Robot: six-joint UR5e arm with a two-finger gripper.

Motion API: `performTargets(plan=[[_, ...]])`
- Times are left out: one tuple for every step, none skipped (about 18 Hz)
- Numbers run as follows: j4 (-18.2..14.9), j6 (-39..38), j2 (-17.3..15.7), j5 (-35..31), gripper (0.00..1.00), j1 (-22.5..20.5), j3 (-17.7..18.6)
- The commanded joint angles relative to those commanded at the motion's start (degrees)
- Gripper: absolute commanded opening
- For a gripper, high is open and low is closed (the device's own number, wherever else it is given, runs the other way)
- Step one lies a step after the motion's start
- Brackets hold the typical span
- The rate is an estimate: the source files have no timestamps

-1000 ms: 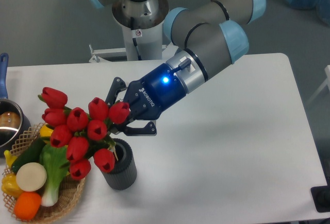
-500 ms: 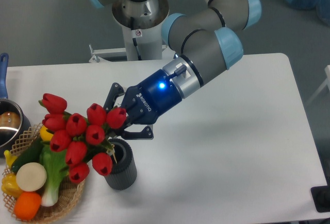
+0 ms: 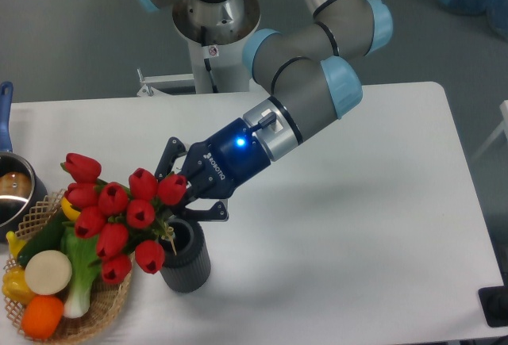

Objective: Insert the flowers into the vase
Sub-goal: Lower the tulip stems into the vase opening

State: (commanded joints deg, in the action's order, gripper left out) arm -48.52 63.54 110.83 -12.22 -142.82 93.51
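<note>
Flowers (image 3: pixel 119 214) pinched in gripper (image 3: pixel 184 196), overhanging vase (image 3: pixel 187 259) rim; basket (image 3: pixel 95 307) close left.

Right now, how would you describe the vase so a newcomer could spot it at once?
Start at the white table and go to its front left, just right of the wicker basket of vegetables. The vase stands under the red tulips held by the end effector. It is the only short, dark, ribbed cylinder; the pot is shiny steel.
</note>
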Motion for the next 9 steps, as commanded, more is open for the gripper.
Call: performTargets(plan=[[0.0, 0.35, 0.0, -0.61, 0.04, 0.0, 0.26], [0.0, 0.7, 0.0, -1.05, 0.04, 0.0, 0.62], [0.0, 1.14, 0.0, -1.06, 0.04, 0.0, 0.97], [0.09, 1.76, 0.0, -1.06, 0.04, 0.0, 1.41], [0.09, 2.28, 0.0, -1.06, 0.04, 0.0, 1.67], [0.09, 2.81, 0.0, -1.06, 0.04, 0.0, 1.93], [0.09, 3.34, -0.09, -1.06, 0.04, 0.0, 2.37], [0.09, 3.78, -0.09, -1.06, 0.04, 0.0, 2.72], [0.09, 4.13, -0.09, -1.06, 0.04, 0.0, 2.99]])
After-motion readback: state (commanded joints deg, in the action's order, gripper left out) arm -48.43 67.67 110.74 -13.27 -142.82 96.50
